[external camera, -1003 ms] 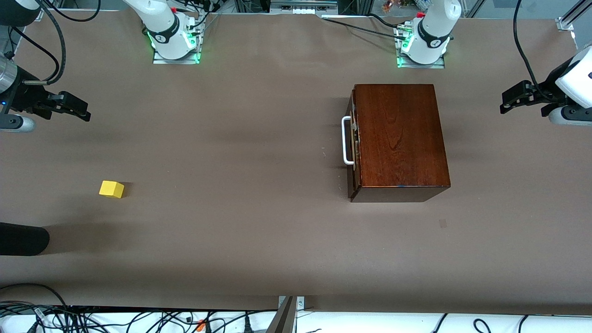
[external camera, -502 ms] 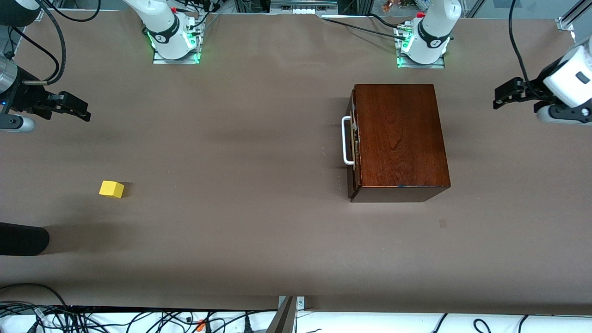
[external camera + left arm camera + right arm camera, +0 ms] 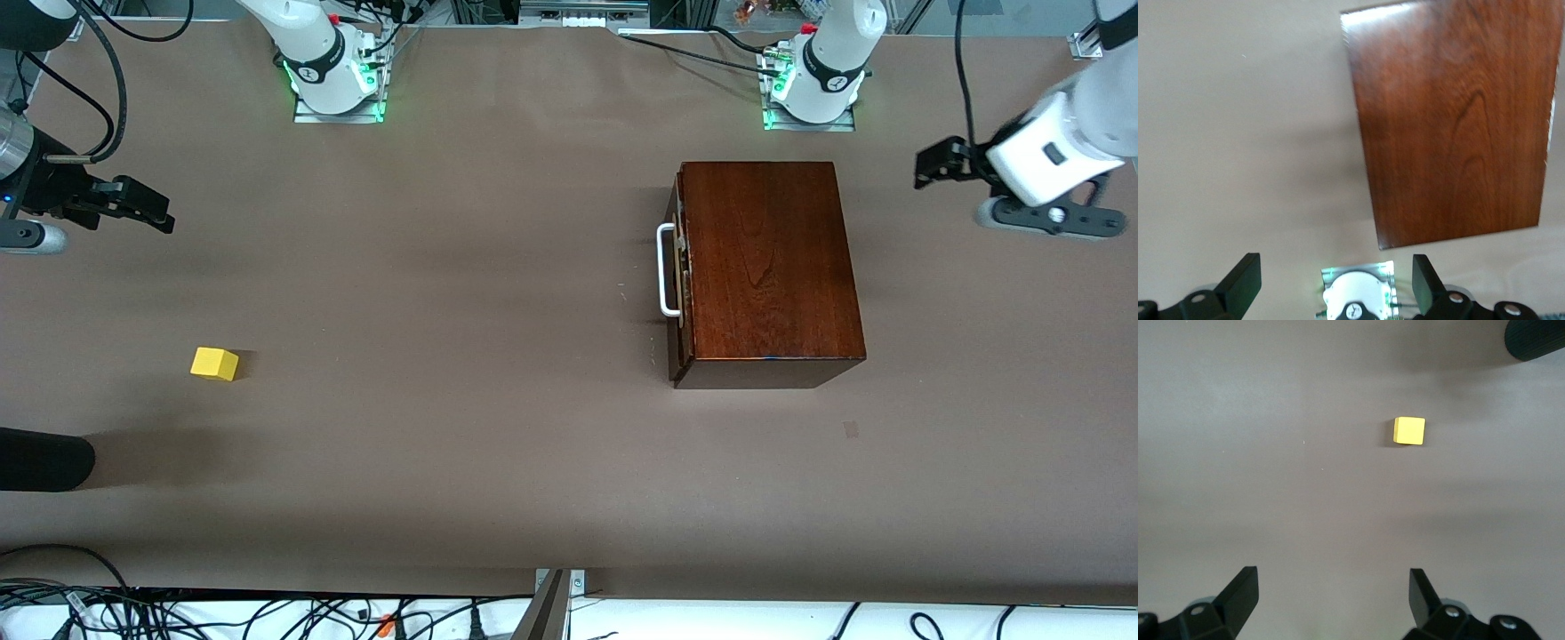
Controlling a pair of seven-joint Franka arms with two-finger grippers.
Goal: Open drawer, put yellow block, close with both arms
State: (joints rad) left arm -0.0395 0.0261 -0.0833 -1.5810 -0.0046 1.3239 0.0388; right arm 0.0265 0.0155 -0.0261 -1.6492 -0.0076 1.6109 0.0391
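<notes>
The glossy dark wooden box (image 3: 769, 267) stands near the left arm's base. Its drawer front sits flush, and the white handle (image 3: 665, 271) faces the right arm's end of the table. The box top (image 3: 1451, 127) also fills much of the left wrist view. The yellow block (image 3: 214, 364) lies alone toward the right arm's end and shows in the right wrist view too (image 3: 1410, 431). My left gripper (image 3: 929, 169) (image 3: 1336, 277) hangs open and empty over bare table beside the box. My right gripper (image 3: 156, 212) (image 3: 1331, 590) waits open and empty, above the table short of the block.
A black rounded object (image 3: 44, 458) pokes in at the table edge, nearer to the front camera than the block. The arm bases (image 3: 336, 76) (image 3: 813, 84) stand along the table's top edge. Cables (image 3: 222, 613) run below the near edge.
The left gripper has swung toward the box and toward the arm bases. The right arm, block and box have not moved.
</notes>
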